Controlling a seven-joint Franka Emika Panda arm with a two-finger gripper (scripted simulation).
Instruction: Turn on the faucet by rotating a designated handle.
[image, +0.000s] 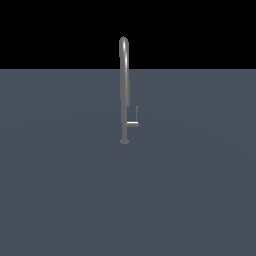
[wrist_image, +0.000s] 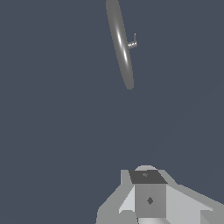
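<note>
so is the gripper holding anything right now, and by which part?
Nothing held. The gripper is far from the faucet, and the handle is untouched. Whether its jaws are open cannot be told.

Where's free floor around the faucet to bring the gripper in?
Nearly everywhere. The faucet stands alone on the grey floor, which lies bare in front of it and to both sides in the exterior view. The one tight spot is the exterior view's right of the pipe, where the handle sticks out. The gripper hangs well apart from the faucet.

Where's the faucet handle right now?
In the exterior view, the handle sticks out from the faucet pipe toward the exterior view's right, low down just above the round base, its thin rod pointing up.
</note>
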